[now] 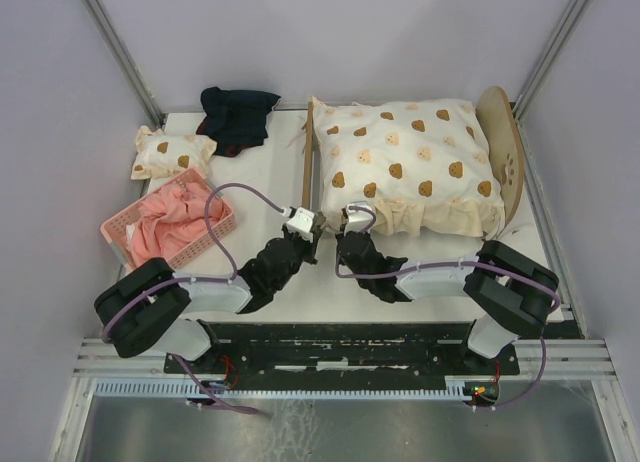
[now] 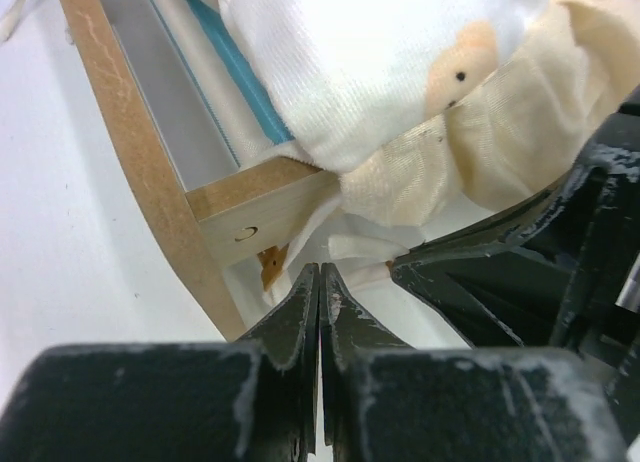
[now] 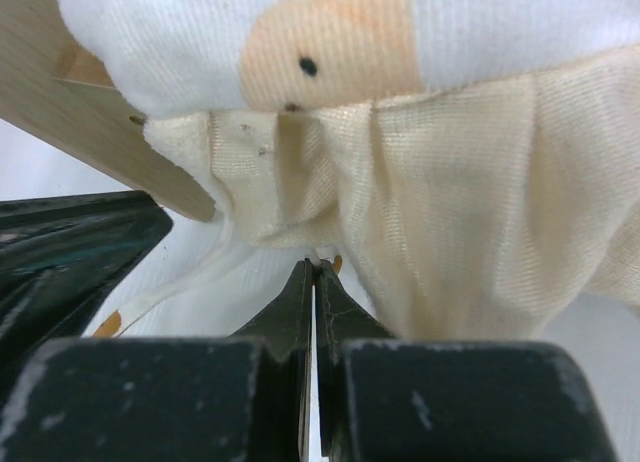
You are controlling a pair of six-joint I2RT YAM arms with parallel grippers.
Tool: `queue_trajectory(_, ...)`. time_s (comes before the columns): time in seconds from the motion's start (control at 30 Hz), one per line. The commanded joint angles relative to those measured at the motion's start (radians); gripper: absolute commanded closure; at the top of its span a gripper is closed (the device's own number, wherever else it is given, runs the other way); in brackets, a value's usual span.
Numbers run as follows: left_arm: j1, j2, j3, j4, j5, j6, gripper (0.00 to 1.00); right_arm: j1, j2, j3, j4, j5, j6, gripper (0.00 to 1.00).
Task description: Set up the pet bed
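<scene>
White tabletop point(image 1: 300, 292) sat betw. grey walls. Left pincer point(image 1: 312, 225) and right pincer point(image 1: 346, 225) were both shut, side by side at the near frill of the bear-print quilt point(image 1: 405, 162), prob. to tug it straight. Whether either pinched cloth couldn't be told. Pet bed point(image 1: 498, 122) lay just beyond them under that quilt, its footboard corner right ahead of the left pincer and its headboard well off to the right pincer's right.
</scene>
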Motion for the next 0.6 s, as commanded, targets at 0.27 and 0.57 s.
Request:
queue_trajectory(0.27, -0.006, 0.032, 0.019, 0.075, -0.026, 0.074, 0.76, -0.004, -0.058, -0.021, 0.061, -0.002, -0.010, 0.98)
queue_trajectory(0.57, -0.013, 0.135, 0.066, 0.088, -0.112, 0.121, 0.69, -0.004, -0.073, -0.008, 0.031, 0.005, -0.007, 0.98)
